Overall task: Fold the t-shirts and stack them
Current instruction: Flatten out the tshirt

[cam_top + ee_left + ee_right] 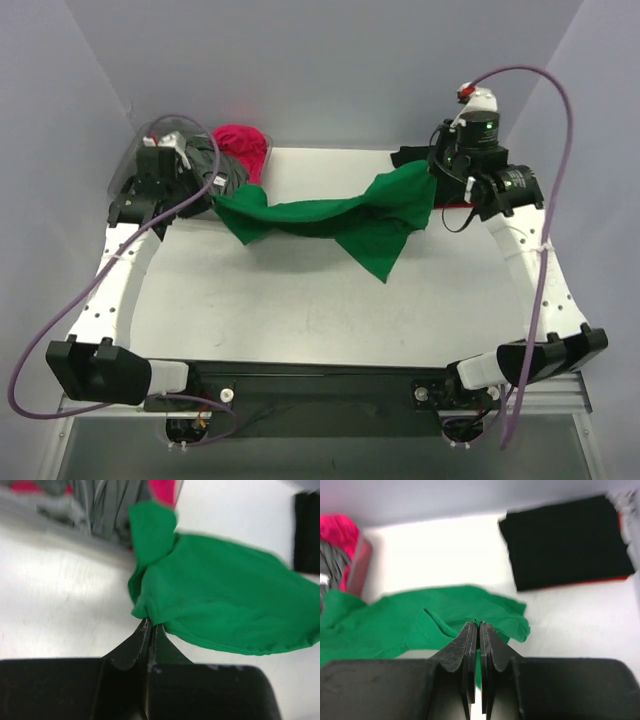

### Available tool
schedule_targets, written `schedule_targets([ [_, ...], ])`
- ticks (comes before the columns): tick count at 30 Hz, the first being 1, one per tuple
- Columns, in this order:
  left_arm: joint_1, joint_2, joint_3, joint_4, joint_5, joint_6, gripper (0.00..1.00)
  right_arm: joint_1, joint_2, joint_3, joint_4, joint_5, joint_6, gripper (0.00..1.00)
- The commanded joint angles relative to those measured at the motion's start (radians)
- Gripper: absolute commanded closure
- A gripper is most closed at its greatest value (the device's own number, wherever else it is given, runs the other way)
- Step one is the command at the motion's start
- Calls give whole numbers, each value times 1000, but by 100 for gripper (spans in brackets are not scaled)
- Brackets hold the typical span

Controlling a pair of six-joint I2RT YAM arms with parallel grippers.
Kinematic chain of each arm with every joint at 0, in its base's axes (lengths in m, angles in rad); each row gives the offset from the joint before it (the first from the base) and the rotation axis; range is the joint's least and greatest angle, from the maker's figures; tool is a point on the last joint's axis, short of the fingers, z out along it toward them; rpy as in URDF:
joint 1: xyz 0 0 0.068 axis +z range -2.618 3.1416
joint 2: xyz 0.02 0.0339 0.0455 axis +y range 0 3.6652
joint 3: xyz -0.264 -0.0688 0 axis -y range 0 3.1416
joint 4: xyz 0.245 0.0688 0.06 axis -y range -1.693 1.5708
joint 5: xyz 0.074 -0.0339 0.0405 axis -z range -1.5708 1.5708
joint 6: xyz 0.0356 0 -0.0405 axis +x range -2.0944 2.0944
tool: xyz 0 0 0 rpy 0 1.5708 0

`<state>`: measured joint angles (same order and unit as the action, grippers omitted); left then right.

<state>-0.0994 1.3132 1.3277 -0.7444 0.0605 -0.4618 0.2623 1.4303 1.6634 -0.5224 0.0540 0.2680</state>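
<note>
The bright green t-shirt (pixel 330 220) hangs stretched above the table between my two grippers, its middle sagging to a point. My left gripper (pixel 207 200) is shut on the shirt's left end (pixel 210 595), next to the bin. My right gripper (pixel 436 172) is shut on the shirt's right end (pixel 435 615), held higher. The magenta pink t-shirt (pixel 240 145) and the grey t-shirt (pixel 212 165) lie bunched in the clear bin at the back left. The black t-shirt (pixel 565 540) lies folded flat at the back right, partly hidden behind my right arm in the top view (pixel 408 156).
The clear plastic bin (pixel 170 130) stands at the table's back left corner. A red edge (pixel 590 581) shows under the black shirt. The white table (pixel 300 300) spreads out below the hanging shirt. Grey walls close in the back and both sides.
</note>
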Motion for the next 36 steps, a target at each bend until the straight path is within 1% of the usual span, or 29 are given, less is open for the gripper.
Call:
schedule_targets([
  [1, -8, -23, 197, 86, -18, 31, 100, 6, -73, 114, -11, 162, -68, 100],
  [3, -13, -57, 255, 135, -14, 23, 100, 6, -117, 163, 4, 185, -91, 100],
  [5, -14, -118, 268, 195, -14, 8, 100, 12, -155, 182, 45, 187, -137, 100],
  [8, -19, -221, 246, 290, -24, -20, 100, 44, -252, 206, 103, 208, -194, 100],
  [11, -22, -327, 188, 400, -24, -23, 100, 75, -303, 225, 157, 213, -243, 100],
  [13, -22, -377, 176, 428, -34, -18, 100, 94, -333, 260, 182, 204, -260, 100],
  [17, -20, -385, 220, 421, -30, 2, 100, 98, -334, 357, 182, 188, -296, 100],
  [19, -20, -361, 222, 427, -15, -3, 100, 98, -321, 372, 193, 188, -317, 100],
  [22, -20, -316, 203, 438, 30, -44, 100, 91, -295, 311, 244, 228, -374, 100],
  [24, -20, -240, 211, 439, 93, -79, 100, 46, -263, 250, 286, 222, -371, 100],
  [25, -22, -176, 220, 427, 113, -92, 100, 23, -249, 236, 294, 205, -339, 100],
  [26, -22, -142, 234, 419, 143, -113, 100, -24, -222, 220, 303, 190, -320, 100],
  [27, -22, -106, 263, 413, 159, -121, 100, -44, -203, 196, 318, 158, -300, 100],
  [28, -22, -42, 283, 406, 174, -121, 100, -64, -186, 187, 323, 141, -270, 100],
  [31, -25, 59, 320, 389, 191, -113, 100, -130, -108, 190, 326, 86, -208, 100],
  [36, -23, 155, 375, 373, 206, -115, 100, -196, 4, 260, 320, 34, -155, 100],
])
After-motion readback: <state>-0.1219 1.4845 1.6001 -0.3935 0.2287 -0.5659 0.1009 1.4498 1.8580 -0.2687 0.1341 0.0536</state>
